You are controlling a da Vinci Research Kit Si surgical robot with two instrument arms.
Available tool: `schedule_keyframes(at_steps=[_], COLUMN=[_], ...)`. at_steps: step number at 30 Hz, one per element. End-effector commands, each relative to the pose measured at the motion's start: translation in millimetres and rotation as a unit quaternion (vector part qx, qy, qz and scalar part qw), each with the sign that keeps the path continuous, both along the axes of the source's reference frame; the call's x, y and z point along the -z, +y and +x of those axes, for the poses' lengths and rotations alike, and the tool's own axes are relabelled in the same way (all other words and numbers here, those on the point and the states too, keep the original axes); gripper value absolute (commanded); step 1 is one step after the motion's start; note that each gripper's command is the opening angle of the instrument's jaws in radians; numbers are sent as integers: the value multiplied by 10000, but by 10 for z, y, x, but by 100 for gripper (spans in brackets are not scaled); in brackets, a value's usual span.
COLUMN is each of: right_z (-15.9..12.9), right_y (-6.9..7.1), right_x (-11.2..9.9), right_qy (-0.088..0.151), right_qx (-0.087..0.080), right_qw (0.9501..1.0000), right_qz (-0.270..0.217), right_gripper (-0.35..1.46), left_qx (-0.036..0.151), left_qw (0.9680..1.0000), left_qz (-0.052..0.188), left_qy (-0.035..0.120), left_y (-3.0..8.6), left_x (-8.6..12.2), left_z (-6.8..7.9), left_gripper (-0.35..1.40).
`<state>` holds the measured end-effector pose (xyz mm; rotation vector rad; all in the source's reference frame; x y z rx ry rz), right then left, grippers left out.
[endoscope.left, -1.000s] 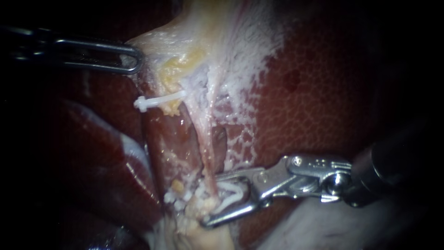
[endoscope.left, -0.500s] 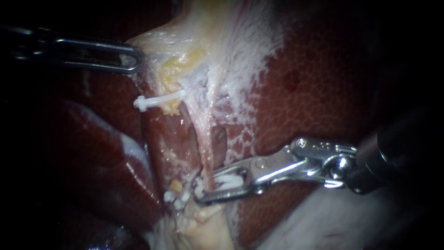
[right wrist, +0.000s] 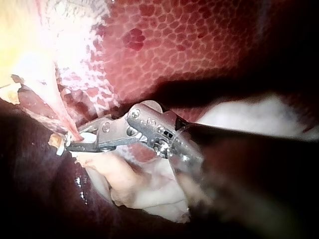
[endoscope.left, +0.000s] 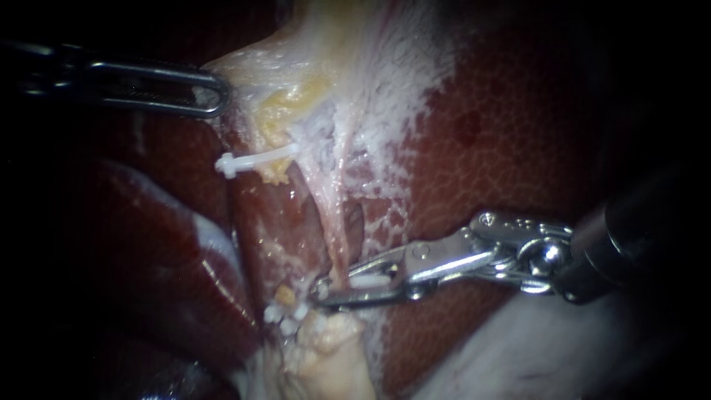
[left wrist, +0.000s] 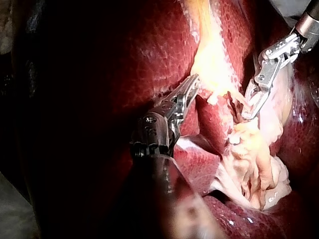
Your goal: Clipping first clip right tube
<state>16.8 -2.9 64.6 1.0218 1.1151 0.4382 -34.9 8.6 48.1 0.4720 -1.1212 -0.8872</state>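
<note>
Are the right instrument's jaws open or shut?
Shut on the thin pale tube: jaws of the silver right instrument pinch it, white clip between them.

Dark red liver (endoscope.left: 511,141), finely mottled, filling most of the view. Yellow fatty tissue (endoscope.left: 285,111) near the top, white fibrous strands (endoscope.left: 326,137) just beside it. One white clip (endoscope.left: 255,158) just below that fat, lying crosswise.

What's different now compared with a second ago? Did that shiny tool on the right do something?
The right instrument had its jaws wide open around the tube a second ago. They have now closed on it, pressing the white clip they carry together. The left instrument grips the pale tissue as before, and the other clip higher up has not moved.
</note>
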Motion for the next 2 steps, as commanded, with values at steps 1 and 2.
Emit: schedule_keyframes(at_steps=[1,2], right_z=[0,0], right_y=[0,0], right_x=[0,0], right_qy=[3,3], right_qx=[3,4], right_qw=[10000,10000], right_qz=[-1,-1], right_gripper=[-35,-35], left_qx=[2,3], left_qw=[10000,10000], left_qz=[2,2], left_qy=[2,2], left_y=[0,0], left_x=[0,0], left_z=[0,0], left_gripper=[-32,-32])
